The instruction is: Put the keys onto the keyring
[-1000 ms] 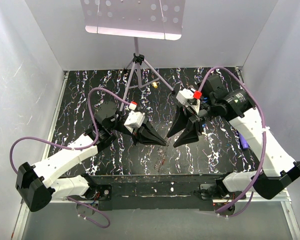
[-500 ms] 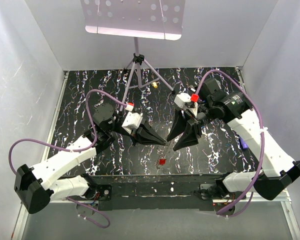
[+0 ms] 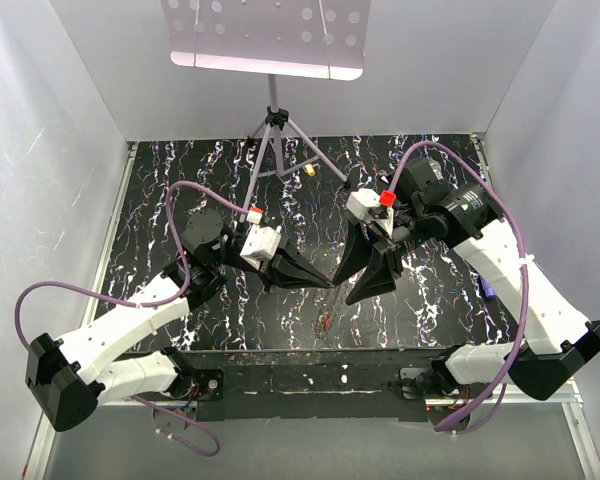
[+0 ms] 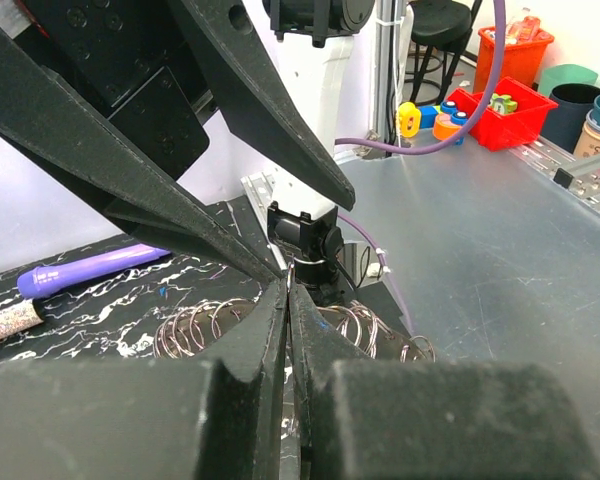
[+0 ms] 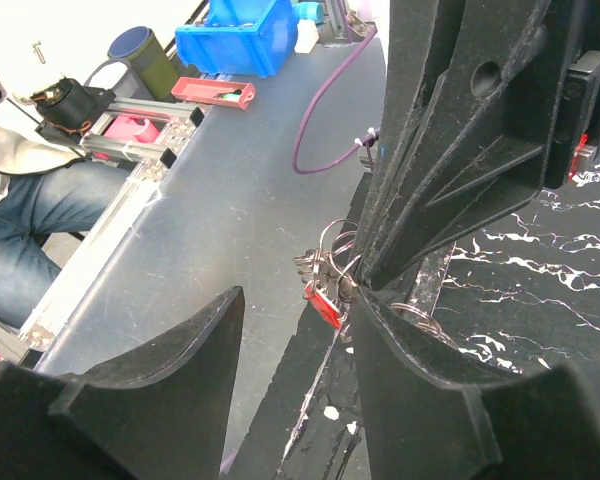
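Black marbled surface (image 3: 180,180), white walls around. We spot keyring (image 5: 330,245) with red key (image 5: 323,302) attached, hanging in air above surface, just beside both hands' tips. Left hand (image 4: 288,295) pressed closed, keyring's thin wire pinched between its fingers. Right hand (image 3: 348,286) spread open, empty. Risks, as we judge: blunt fingers skid on thin loop, shoving bundle out of left hand's grip; crowded hands clash.
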### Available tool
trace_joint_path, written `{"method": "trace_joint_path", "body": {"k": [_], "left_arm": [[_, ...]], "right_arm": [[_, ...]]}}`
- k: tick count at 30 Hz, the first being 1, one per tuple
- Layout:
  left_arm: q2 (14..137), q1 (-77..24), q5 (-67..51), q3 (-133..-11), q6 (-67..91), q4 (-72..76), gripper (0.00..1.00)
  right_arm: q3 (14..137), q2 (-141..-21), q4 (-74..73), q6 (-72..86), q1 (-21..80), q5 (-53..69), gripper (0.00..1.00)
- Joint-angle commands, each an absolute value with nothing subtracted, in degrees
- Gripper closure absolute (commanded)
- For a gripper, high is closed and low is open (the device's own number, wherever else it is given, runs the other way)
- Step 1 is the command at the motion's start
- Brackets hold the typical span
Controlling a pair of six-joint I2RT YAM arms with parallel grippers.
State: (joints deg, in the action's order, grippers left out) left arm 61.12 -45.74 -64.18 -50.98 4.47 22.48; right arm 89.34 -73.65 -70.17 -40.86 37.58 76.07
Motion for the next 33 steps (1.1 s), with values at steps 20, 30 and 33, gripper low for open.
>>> {"method": "trace_joint_path", "body": {"k": [20,30,33], "left_arm": [[56.26,-45.88,-58.72,-46.94,3.69,21.63,1.00],[50.89,-45.18,-49.06,-42.02,5.88,19.69,1.00],[49.22,-44.48,-43.70,-40.43,7.99,18.72,1.00]], "right_arm": [[93.95,-72.60,-69.87,-40.87,30.78,77.34,0.46],[79.66,-66.10,-69.87,-40.87,14.87,77.34,0.46],[71.75,-64.25,-69.87,-40.87,9.96,77.34,0.46]]}}
